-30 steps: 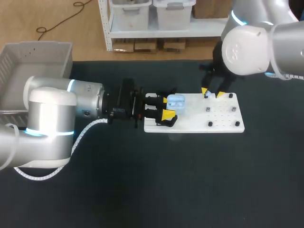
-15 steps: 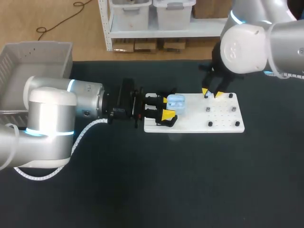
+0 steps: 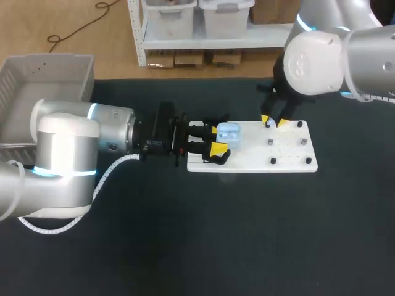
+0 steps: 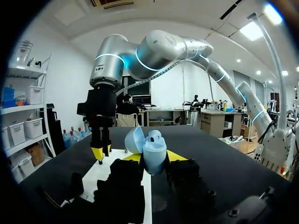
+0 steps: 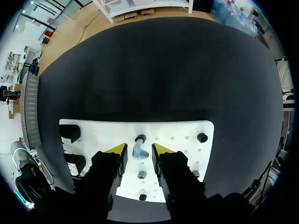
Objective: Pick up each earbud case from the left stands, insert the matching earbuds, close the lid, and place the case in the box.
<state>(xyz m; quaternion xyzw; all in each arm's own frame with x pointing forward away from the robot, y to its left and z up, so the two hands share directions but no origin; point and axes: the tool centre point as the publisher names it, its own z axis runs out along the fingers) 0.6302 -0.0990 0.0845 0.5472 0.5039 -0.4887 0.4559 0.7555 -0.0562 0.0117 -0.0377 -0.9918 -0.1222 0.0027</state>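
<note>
A light-blue earbud case (image 3: 229, 131) hangs over the left end of the white board (image 3: 291, 155), with my left gripper (image 3: 217, 139) shut on it. In the left wrist view the case (image 4: 154, 156) is open, its lid (image 4: 134, 139) tipped back and one earbud (image 4: 155, 136) seated in it. My right gripper (image 3: 273, 122) points down at the board's far edge. In the right wrist view that gripper (image 5: 139, 149) is open, with a pale earbud (image 5: 139, 152) on the board between its fingers and a thin gap on each side. A black peg (image 5: 139, 138) is just ahead of the earbud.
A grey bin (image 3: 38, 80) stands at the back left of the table. Black pegs (image 3: 272, 161) dot the board's right half, and black stands (image 5: 70, 132) sit at its left end. Dark tabletop surrounds the board.
My right gripper's fingers have drawn closer together around the earbud on the board. The left arm and the case have not moved.
</note>
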